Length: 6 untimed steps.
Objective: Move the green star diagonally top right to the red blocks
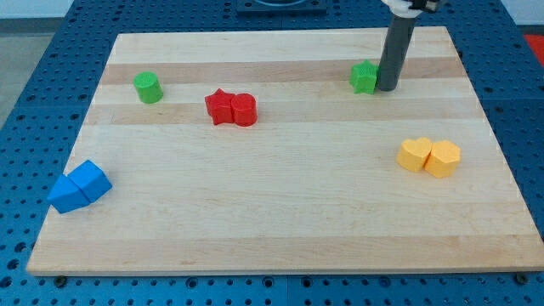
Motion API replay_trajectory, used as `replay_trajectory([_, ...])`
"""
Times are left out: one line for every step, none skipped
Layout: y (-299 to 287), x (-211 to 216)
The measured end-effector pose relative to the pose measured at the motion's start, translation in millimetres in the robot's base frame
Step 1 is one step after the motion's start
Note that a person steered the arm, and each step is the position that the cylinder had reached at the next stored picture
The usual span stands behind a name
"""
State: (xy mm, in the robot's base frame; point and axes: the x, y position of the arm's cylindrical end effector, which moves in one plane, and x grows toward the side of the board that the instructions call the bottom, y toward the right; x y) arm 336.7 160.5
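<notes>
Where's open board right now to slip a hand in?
Widest bare stretch: the board's middle and bottom, between the blue blocks and yellow blocks, below the red blocks. Also bare between the red blocks and green star. Crowded where my tip touches the star's right side.

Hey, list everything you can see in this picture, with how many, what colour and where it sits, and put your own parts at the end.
Wooden board: one, light wood, fills most of the view, on a blue perforated table.
Green star: one, green, upper right of the board.
Green cylinder: one, green, upper left of the board.
Red star: one, red, left of centre, touching the red cylinder.
Red cylinder: one, red, at the red star's right.
Yellow blocks: two, yellow, side by side and touching, right side; shapes unclear.
Blue blocks: two, blue, touching, lower left edge.
My tip: one, dark rod, right against the green star's right side.
</notes>
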Motion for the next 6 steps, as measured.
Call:
replay_trajectory([-3,-1])
replay_trajectory([-28,-3])
replay_trajectory([-22,-3])
replay_trajectory([-10,-7])
replay_trajectory([-69,-14])
replay_trajectory([-132,-17])
